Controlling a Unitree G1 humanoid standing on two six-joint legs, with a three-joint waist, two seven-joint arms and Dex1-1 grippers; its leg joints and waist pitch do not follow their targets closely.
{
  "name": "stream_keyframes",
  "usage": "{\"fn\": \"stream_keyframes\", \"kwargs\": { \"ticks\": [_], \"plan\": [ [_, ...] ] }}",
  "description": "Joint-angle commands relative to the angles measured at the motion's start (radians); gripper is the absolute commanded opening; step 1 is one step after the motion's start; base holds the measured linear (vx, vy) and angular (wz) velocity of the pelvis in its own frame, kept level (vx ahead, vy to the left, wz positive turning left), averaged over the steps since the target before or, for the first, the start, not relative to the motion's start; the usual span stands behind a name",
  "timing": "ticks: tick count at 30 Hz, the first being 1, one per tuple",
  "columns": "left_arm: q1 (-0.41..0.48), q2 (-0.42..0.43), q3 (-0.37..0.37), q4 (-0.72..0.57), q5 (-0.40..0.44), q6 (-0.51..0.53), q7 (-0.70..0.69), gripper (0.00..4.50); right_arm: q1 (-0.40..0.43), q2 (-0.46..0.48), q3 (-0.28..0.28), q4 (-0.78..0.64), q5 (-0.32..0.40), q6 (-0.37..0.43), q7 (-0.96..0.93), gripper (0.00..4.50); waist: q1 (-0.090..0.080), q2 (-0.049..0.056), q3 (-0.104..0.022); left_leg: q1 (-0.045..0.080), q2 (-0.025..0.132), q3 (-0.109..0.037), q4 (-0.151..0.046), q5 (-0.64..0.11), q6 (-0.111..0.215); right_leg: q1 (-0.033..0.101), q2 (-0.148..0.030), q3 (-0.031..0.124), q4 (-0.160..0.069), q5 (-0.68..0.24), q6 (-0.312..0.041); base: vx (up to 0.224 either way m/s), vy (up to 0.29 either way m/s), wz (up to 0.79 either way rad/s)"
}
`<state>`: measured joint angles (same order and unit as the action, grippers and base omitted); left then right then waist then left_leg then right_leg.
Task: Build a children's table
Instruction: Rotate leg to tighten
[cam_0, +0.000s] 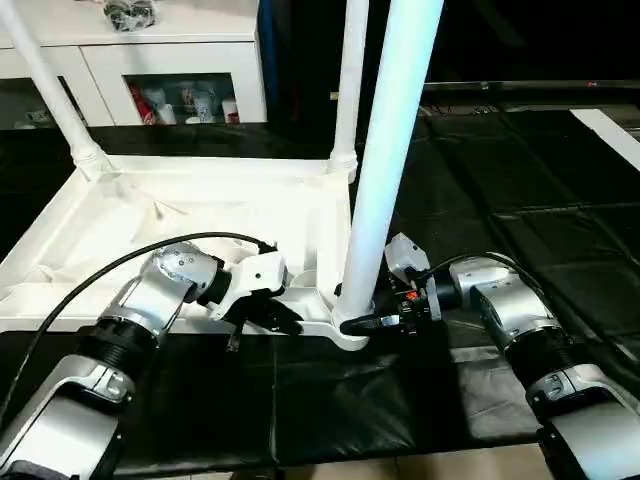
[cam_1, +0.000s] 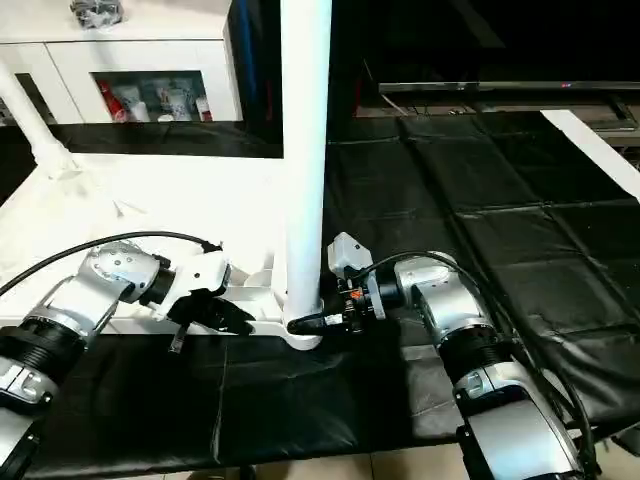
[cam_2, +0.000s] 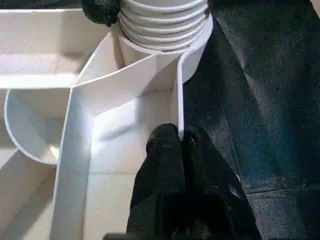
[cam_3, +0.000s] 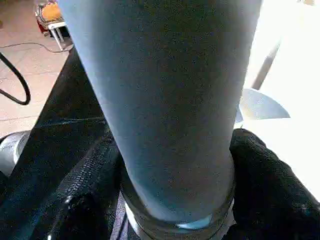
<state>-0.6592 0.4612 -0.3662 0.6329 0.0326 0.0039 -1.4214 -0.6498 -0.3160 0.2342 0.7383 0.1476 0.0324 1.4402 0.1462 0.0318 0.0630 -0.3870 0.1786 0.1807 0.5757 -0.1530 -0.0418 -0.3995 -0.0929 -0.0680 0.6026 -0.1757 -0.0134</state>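
Right gripper (cam_1: 312, 322) clasps base of near leg (cam_0: 395, 150), fingers (cam_3: 265, 190) either side | left gripper (cam_0: 268, 310) pinched on tabletop (cam_0: 200, 225) rim | top lies underside-up on black mat (cam_0: 480, 200) | 3 legs standing in corner sockets; 4th leg likely left | 2 grippers, 1 top

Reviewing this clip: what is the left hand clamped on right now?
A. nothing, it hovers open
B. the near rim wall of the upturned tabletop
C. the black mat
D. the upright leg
B: in the left wrist view the left hand has its fingers pinched either side of the thin white rim wall of the tabletop.
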Motion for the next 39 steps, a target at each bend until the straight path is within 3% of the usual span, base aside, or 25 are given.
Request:
{"fn": "stream_keyframes", "kwargs": {
  "ticks": [1,2,3,5,7,12,15,17,21,22,23,25,29,36,39],
  "plan": [
    [-0.003,-0.034,0.011,0.002,-0.016,0.044,0.046,0.00,0.034,0.017,0.006,-0.027,0.007,0.037,-0.015,2.72,-0.006,0.004,-0.077,0.030,0.057,-0.013,-0.067,-0.305,0.020,0.041,-0.061,0.042,-0.064,-0.222,-0.255,0.000,0.000,0.00],
    [-0.004,-0.043,0.021,0.001,-0.022,0.059,0.061,0.00,0.042,0.023,0.000,-0.033,0.012,0.048,-0.031,2.72,-0.005,0.004,-0.077,0.032,0.057,-0.014,-0.067,-0.310,0.017,0.040,-0.062,0.042,-0.064,-0.231,-0.255,0.000,0.000,0.00],
    [-0.016,-0.087,0.064,0.005,-0.041,0.134,0.161,0.00,0.064,0.070,-0.046,-0.015,0.016,0.061,-0.184,2.72,-0.006,0.011,-0.076,0.032,0.058,-0.015,-0.069,-0.322,0.008,0.039,-0.063,0.044,-0.065,-0.249,-0.249,0.000,0.000,0.00],
    [-0.022,-0.128,0.098,0.003,-0.059,0.194,0.239,0.00,0.073,0.113,-0.080,0.014,0.009,0.065,-0.325,2.72,-0.012,0.010,-0.071,0.035,0.056,-0.020,-0.072,-0.372,-0.019,0.037,-0.066,0.042,-0.071,-0.324,-0.235,0.000,0.000,0.00],
    [-0.023,-0.142,0.108,0.001,-0.065,0.214,0.262,0.00,0.073,0.128,-0.089,0.026,0.004,0.068,-0.376,2.72,-0.027,0.003,-0.068,0.032,0.050,-0.027,-0.075,-0.406,-0.040,0.038,-0.069,0.039,-0.081,-0.421,-0.195,0.000,0.000,0.00],
    [-0.046,-0.265,0.166,-0.033,-0.049,0.367,0.502,0.00,0.026,0.294,-0.175,0.125,0.002,0.113,-0.774,2.72,-0.067,0.006,-0.060,0.036,0.041,-0.034,-0.073,-0.466,-0.048,0.029,-0.069,0.032,-0.101,-0.552,-0.150,0.000,0.000,0.00],
    [-0.060,-0.310,0.193,-0.041,-0.032,0.409,0.612,0.00,-0.006,0.350,-0.215,0.160,0.007,0.120,-0.891,2.72,-0.079,0.007,-0.058,0.040,0.035,-0.039,-0.070,-0.499,-0.045,0.024,-0.066,0.025,-0.117,-0.619,-0.108,0.000,0.000,0.00],
    [-0.070,-0.342,0.209,-0.054,-0.026,0.430,0.680,0.00,-0.032,0.380,-0.235,0.183,0.017,0.121,-0.942,2.71,-0.084,0.007,-0.062,0.038,0.037,-0.041,-0.074,-0.489,-0.040,0.028,-0.064,0.023,-0.116,-0.584,-0.108,0.000,0.000,0.00],
    [-0.070,-0.350,0.202,-0.070,-0.008,0.429,0.707,0.00,-0.047,0.391,-0.241,0.201,0.008,0.076,-0.961,2.71,-0.085,0.006,-0.067,0.034,0.040,-0.035,-0.078,-0.465,-0.021,0.028,-0.059,0.029,-0.108,-0.449,-0.147,0.000,0.000,0.00],
    [-0.067,-0.344,0.196,-0.073,-0.001,0.424,0.703,0.00,-0.045,0.391,-0.246,0.202,0.008,0.067,-0.960,3.06,-0.086,-0.001,-0.067,0.031,0.039,-0.033,-0.078,-0.456,-0.017,0.030,-0.059,0.031,-0.107,-0.432,-0.153,0.000,0.000,0.00],
    [-0.062,-0.337,0.192,-0.077,0.003,0.421,0.697,0.00,-0.045,0.391,-0.254,0.206,0.009,0.061,-0.960,3.27,-0.083,0.003,-0.069,0.029,0.040,-0.032,-0.078,-0.436,-0.010,0.032,-0.060,0.033,-0.101,-0.398,-0.166,0.000,0.000,0.00],
    [-0.055,-0.327,0.187,-0.085,0.000,0.424,0.686,0.00,-0.043,0.390,-0.264,0.208,0.013,0.057,-0.958,3.46,-0.083,0.003,-0.070,0.023,0.039,-0.029,-0.077,-0.399,0.004,0.038,-0.061,0.035,-0.095,-0.348,-0.183,0.000,0.000,0.00],
    [-0.040,-0.302,0.182,-0.086,-0.001,0.408,0.661,0.00,-0.025,0.368,-0.264,0.183,0.014,0.032,-0.917,3.85,-0.083,0.010,-0.075,0.021,0.039,-0.026,-0.074,-0.364,0.012,0.040,-0.058,0.036,-0.088,-0.287,-0.202,0.000,0.000,0.00],
    [-0.023,-0.234,0.164,-0.045,-0.002,0.306,0.550,0.00,0.045,0.251,-0.261,0.070,0.040,0.016,-0.754,4.38,-0.078,0.006,-0.080,0.016,0.042,-0.021,-0.067,-0.277,0.050,0.049,-0.055,0.036,-0.075,-0.161,-0.234,0.000,0.000,0.00],
    [-0.016,-0.173,0.133,-0.032,0.005,0.244,0.441,0.00,0.092,0.148,-0.223,-0.024,0.034,0.006,-0.603,4.45,-0.075,0.014,-0.079,0.016,0.042,-0.021,-0.065,-0.276,0.058,0.051,-0.053,0.032,-0.075,-0.153,-0.241,0.000,0.000,0.00]
  ]
}}
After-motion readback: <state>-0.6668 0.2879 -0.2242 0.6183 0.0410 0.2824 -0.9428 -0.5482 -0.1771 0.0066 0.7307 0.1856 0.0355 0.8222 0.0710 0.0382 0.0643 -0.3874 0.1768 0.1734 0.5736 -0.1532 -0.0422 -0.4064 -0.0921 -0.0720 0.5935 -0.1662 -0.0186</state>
